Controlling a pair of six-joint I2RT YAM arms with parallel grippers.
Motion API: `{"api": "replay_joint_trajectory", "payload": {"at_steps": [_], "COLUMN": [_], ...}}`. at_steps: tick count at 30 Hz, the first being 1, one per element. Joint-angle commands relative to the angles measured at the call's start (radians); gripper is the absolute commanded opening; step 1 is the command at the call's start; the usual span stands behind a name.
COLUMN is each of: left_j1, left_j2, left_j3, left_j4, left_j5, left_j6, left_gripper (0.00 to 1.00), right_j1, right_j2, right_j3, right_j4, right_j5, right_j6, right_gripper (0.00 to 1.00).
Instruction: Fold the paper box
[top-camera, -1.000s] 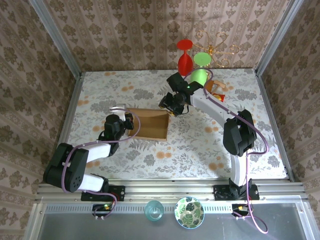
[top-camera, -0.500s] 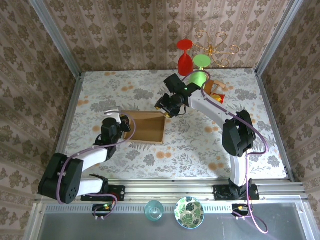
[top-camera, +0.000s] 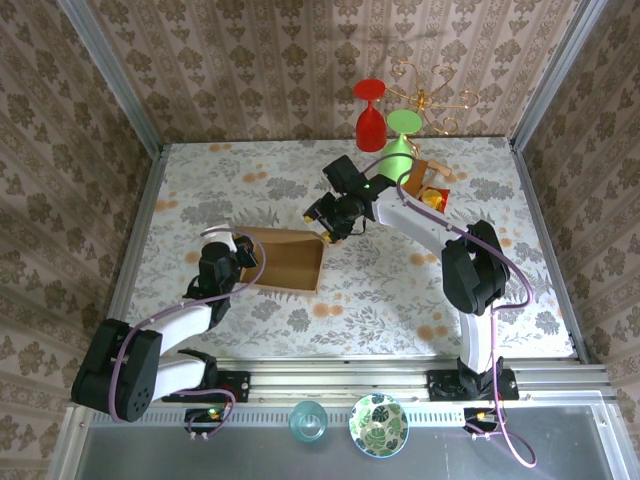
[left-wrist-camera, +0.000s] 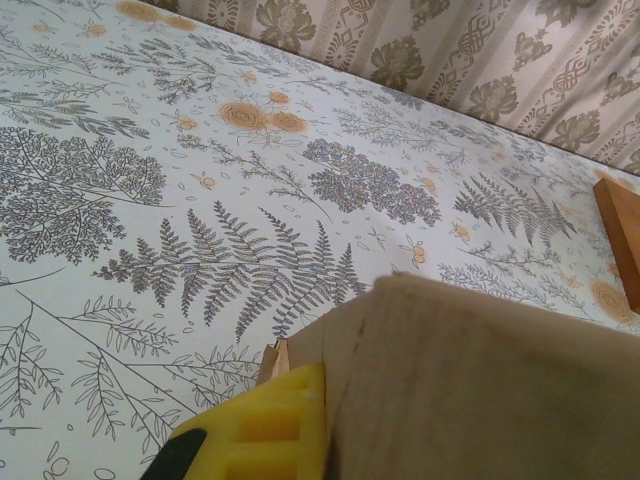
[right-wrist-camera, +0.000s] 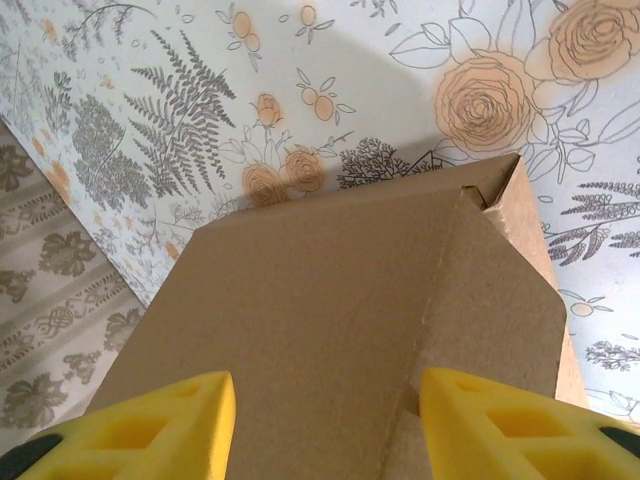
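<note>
**Paper box** (top-camera: 288, 262): plain brown card, partly erected, walls raised, open face up. Resting on the floral tabletop (top-camera: 400, 290), between the two hands.

**Left hand** (top-camera: 243, 260): at the box's left wall, closed tight on the edge of that wall. In the wrist view, one yellow finger (left-wrist-camera: 255, 430) pressed flat against the card.

**Left arm**: low and folded, elbow swung out to the left of the box, forearm running near level in toward the left wall.

**Right hand** (top-camera: 323, 225): over the box's far right corner, pointing down. Fingers (right-wrist-camera: 150, 420) held roughly half apart, one on either side of a creased panel. Whether the pads actually touch the card is not clear from the wrist view.

**Right arm**: long reach, upper link rising to the right of the box, forearm slanting down and left to the corner.

**Wooden stand** (top-camera: 428, 180): well beyond the box's far right corner, apart from it.
</note>
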Motion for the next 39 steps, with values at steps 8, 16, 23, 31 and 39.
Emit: {"api": "replay_joint_trajectory", "payload": {"at_steps": [8,16,23,31,39], "left_j1": [0.007,0.023,0.027,0.073,0.073], "left_j2": [-0.034,-0.041,-0.011,0.069,0.035], "left_j3": [0.079,0.113,0.09,0.032,-0.027], "left_j4": [-0.101,-0.143,-0.095,0.047,0.041], "left_j5": [0.013,0.036,0.064,0.187,0.214], "left_j6": [-0.072,-0.093,-0.098,-0.108,-0.088], "left_gripper": [0.0,0.0,0.0,0.0,0.0], "right_j1": [0.0,-0.007,-0.007,-0.002,0.001], "right_j2": [0.025,0.051,0.07,0.078,0.045], "right_j3": [0.053,0.084,0.07,0.014,-0.088], "right_j4": [0.027,0.034,0.054,0.108,0.183], "right_j5": [-0.039,-0.059,-0.059,-0.053,-0.03], "right_j6": [0.106,0.122,0.125,0.111,0.081], "right_gripper": [0.49,0.48,0.45,0.34,0.31]}}
